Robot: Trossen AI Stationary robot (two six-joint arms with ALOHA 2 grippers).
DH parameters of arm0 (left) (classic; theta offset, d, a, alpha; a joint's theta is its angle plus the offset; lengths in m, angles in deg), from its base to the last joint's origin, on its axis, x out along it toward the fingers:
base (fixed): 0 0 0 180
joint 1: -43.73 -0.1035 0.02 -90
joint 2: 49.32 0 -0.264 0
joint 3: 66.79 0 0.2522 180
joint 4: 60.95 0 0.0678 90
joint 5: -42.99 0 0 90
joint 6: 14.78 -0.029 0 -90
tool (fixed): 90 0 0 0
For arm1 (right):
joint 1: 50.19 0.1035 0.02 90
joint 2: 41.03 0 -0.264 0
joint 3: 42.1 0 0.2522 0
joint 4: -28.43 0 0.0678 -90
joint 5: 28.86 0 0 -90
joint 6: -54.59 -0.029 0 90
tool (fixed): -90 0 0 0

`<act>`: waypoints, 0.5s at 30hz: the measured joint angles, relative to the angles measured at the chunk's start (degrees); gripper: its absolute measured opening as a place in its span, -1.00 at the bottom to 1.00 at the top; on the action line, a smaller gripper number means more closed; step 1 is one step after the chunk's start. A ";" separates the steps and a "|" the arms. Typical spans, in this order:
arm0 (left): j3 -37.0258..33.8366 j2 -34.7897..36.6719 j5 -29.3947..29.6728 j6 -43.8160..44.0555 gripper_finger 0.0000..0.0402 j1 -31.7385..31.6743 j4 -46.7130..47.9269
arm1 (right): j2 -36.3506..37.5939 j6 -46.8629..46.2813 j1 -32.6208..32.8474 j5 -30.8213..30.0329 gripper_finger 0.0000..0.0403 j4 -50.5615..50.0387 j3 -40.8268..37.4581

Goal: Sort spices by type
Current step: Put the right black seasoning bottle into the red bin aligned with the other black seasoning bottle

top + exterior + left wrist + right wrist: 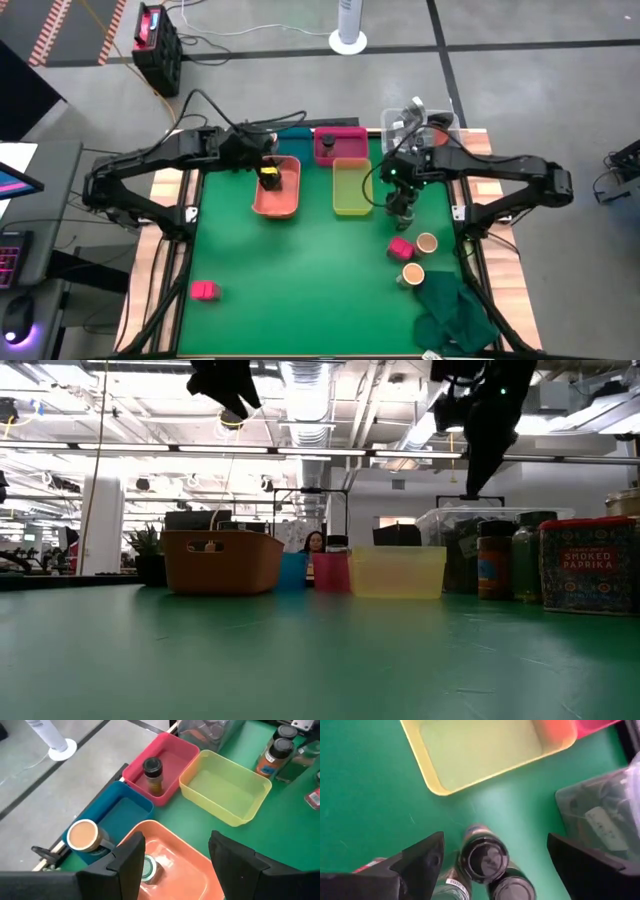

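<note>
The green bench (300, 290) carries a yellow tray (351, 186), with an orange tray (277, 189) beside it, a pink tray (339, 146) behind, dark bottles (402, 205) and tan-topped jars (420, 258) nearby.

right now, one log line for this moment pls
left gripper: open, over orange plastic tray | right gripper: open, above dark-capped spice bottles | yellow plastic tray: empty
</note>
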 joint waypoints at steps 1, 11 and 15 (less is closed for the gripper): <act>0.00 0.02 0.25 -0.04 0.03 0.11 -0.02 | 0.02 -0.04 -0.15 0.04 0.88 0.46 -0.86; 0.00 0.11 0.27 0.38 0.03 0.18 0.91 | 0.00 -0.19 -0.13 2.49 0.88 2.62 -7.51; 0.00 0.11 0.23 0.97 0.03 0.18 0.90 | 0.01 -0.01 -0.13 2.50 0.88 4.06 -9.90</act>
